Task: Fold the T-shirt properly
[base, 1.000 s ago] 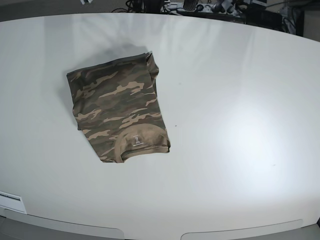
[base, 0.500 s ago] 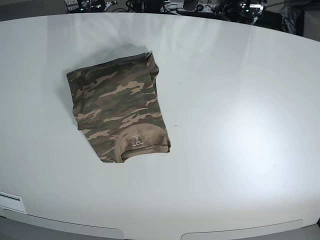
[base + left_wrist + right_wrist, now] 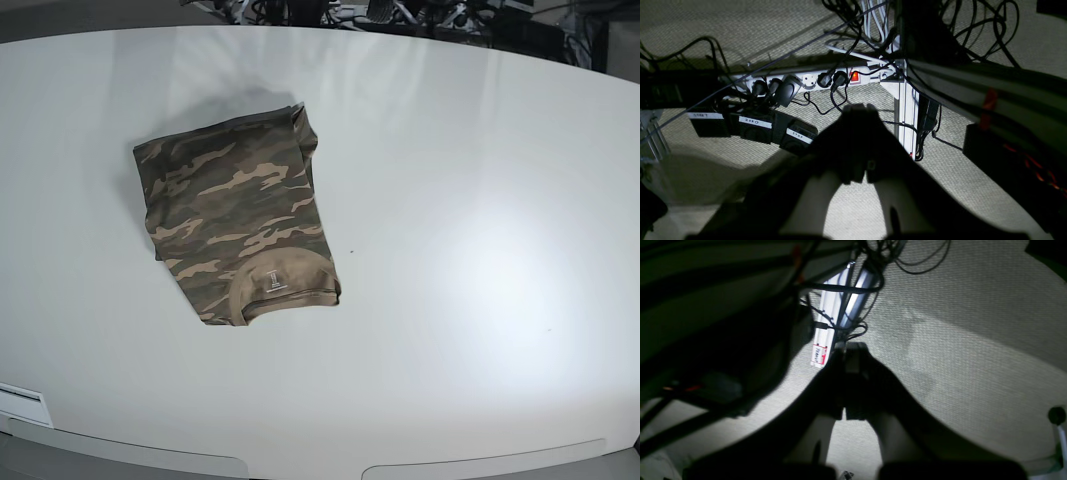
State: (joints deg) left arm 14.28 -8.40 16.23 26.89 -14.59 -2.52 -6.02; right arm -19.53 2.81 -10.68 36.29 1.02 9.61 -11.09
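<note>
A white table [image 3: 450, 200] carries the T-shirt [image 3: 235, 225], folded into a compact rectangle with its tan collar up, apparently finished. Both arms are off the table, well away from the shirt. The left gripper [image 3: 858, 110] hangs closed and empty over carpet, a power strip [image 3: 813, 80] just beyond its tips. The right gripper [image 3: 850, 348] is likewise closed, holding nothing.

White table [image 3: 480, 200], carpeted floor [image 3: 957, 323]
</note>
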